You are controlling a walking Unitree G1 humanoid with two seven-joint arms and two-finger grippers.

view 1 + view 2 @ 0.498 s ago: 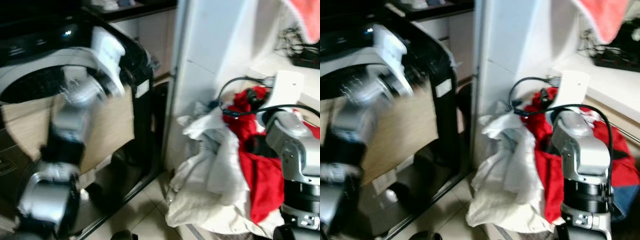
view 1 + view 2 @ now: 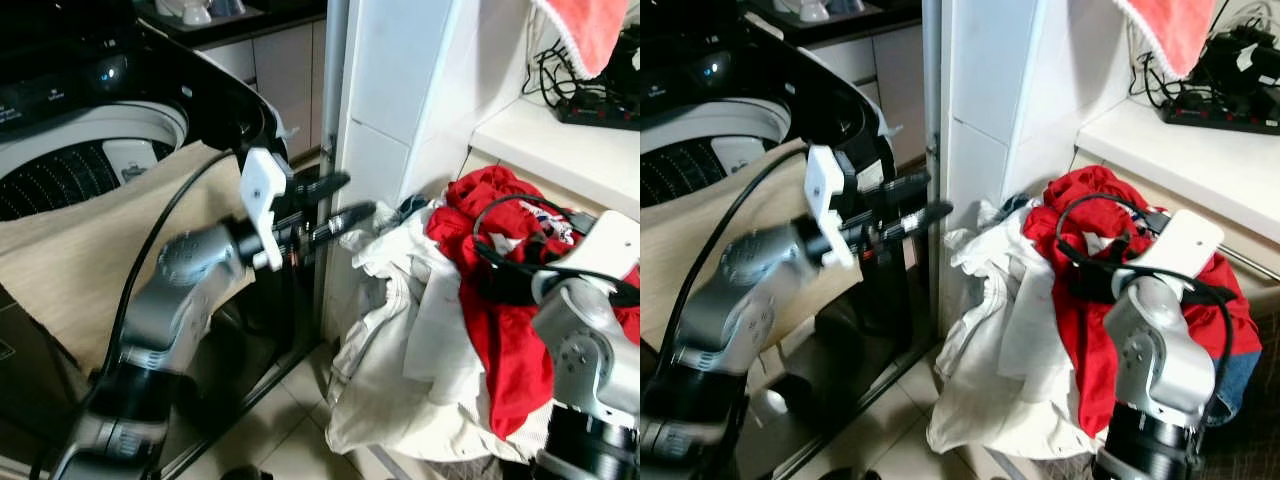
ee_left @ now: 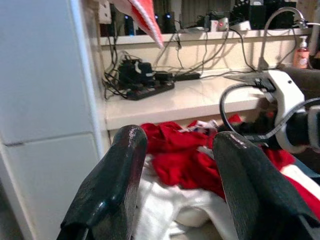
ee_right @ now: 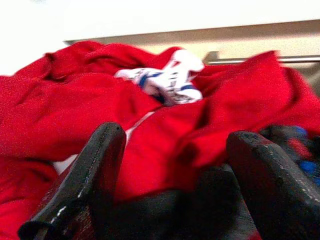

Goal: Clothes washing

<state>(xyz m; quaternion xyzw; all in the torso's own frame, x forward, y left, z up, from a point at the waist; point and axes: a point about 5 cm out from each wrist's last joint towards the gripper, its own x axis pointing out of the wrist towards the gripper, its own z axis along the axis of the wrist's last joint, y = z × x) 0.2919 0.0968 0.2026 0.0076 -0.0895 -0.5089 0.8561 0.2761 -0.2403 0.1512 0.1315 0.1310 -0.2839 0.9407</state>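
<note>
Two grippers in play. Left gripper (image 2: 335, 200) reaches out from in front of the washer (image 2: 90, 130) toward the clothes pile (image 2: 440, 330), jaws parted with a clear gap, nothing between them; its fingers (image 3: 112, 185) point at the pile but are apart from it. Right gripper (image 4: 175, 200) sits low on the pile, jaws wide apart, pressed against red cloth (image 4: 65, 115); dark fabric lies between the fingers, cannot tell if it is gripped.

One washer, top-loading, black, lid up, drum visible on the robot's left. One beige cloth (image 2: 90, 250) draped over its front edge, hanging down.

One pile of clothes to the right of a white tiled pillar (image 2: 385, 110), heaped against it: white garments (image 2: 400, 340) on the near left side spilling to the tiled floor (image 2: 290, 430), red garments (image 2: 500, 290) on top and right, a bit of blue (image 2: 1230, 375) at the far right edge.

One desk (image 2: 560, 150) behind the pile, carrying one black power strip (image 2: 600, 105) with tangled cables. One pink-red towel (image 2: 590, 30) hangs above it.
</note>
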